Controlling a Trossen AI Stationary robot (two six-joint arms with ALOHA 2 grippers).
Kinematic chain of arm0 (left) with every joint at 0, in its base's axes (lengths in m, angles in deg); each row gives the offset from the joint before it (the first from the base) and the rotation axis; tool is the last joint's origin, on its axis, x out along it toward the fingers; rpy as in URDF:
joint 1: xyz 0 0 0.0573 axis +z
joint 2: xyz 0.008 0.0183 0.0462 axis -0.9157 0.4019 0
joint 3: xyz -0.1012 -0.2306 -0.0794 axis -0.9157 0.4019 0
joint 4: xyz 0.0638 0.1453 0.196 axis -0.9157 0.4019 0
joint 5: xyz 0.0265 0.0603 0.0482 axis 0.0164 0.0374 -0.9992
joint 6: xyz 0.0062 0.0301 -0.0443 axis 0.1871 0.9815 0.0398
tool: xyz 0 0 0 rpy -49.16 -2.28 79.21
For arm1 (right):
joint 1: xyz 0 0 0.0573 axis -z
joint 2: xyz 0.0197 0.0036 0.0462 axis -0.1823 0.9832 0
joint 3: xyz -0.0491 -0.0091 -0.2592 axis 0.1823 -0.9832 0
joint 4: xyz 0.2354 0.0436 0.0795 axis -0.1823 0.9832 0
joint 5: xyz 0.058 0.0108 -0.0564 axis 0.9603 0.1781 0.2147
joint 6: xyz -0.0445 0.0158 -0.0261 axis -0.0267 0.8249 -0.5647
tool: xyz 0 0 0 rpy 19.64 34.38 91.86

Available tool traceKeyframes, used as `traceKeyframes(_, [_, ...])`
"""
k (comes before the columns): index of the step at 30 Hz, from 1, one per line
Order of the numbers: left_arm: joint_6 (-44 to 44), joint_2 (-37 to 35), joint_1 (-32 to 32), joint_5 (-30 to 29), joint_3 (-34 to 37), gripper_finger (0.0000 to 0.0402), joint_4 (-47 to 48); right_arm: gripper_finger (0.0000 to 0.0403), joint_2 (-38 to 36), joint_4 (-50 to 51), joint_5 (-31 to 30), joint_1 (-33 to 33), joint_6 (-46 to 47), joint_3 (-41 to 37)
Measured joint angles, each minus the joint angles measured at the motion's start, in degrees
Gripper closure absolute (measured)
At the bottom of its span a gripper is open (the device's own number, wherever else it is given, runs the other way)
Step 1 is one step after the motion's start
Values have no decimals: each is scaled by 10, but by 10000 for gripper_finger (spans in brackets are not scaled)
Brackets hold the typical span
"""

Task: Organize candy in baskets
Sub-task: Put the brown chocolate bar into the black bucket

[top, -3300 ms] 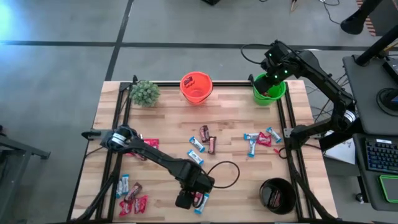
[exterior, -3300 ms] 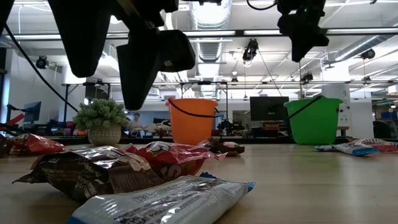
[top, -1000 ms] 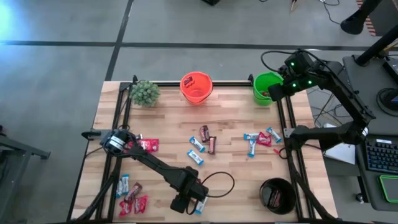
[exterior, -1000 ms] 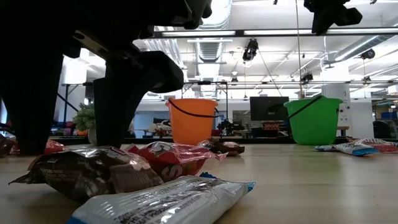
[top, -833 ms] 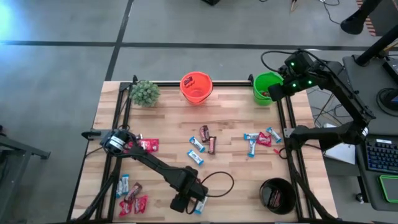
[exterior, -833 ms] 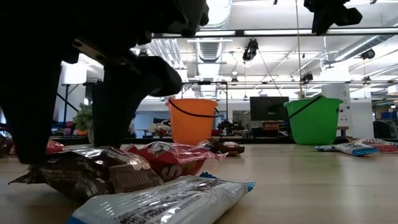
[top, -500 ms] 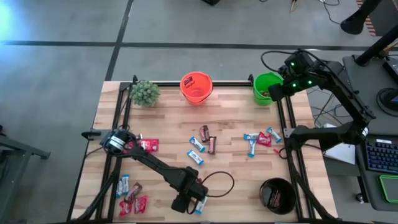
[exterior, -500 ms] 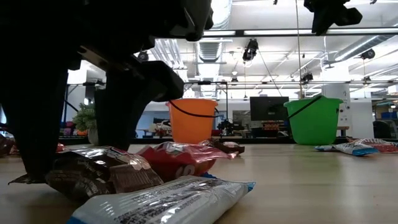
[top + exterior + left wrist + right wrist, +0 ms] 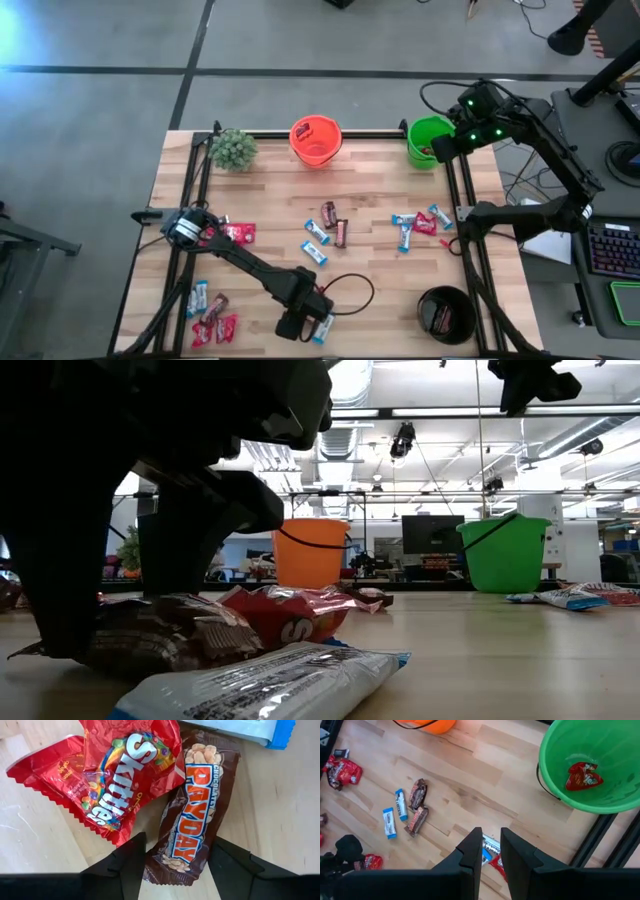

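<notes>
Since a second ago the left gripper (image 9: pixel 176 865) has dropped lower and its jaws, still apart, have begun narrowing around the brown candy bar (image 9: pixel 192 815) at lower centre of the high view; pick appears underway, nothing lifted. Red candy (image 9: pixel 115 780) lies touching beside it. Right gripper (image 9: pixel 490 851), jaws nearly together and empty, stays raised by the green basket (image 9: pixel 428 142) at upper right

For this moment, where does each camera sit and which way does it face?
High: overhead, straight down; both arms, table.
Low: table height, facing the orange basket; left arm looms close.
Left wrist: above a PayDay bar, between its tool fingers.
Right wrist: above the green basket; right tool shows.
Shared: both baskets.
</notes>
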Motion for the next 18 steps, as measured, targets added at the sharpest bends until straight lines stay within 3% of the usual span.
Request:
traceKeyframes(5, [-15,1,0,6,0,261,0,344,0,0,1,0,0,0])
traceKeyframes(14, [-39,0,0,51,-1,383,1,344,0,0,5,0,19,0])
traceKeyframes(18, [-43,1,-1,65,-15,392,28,344,0,0,17,0,19,0])
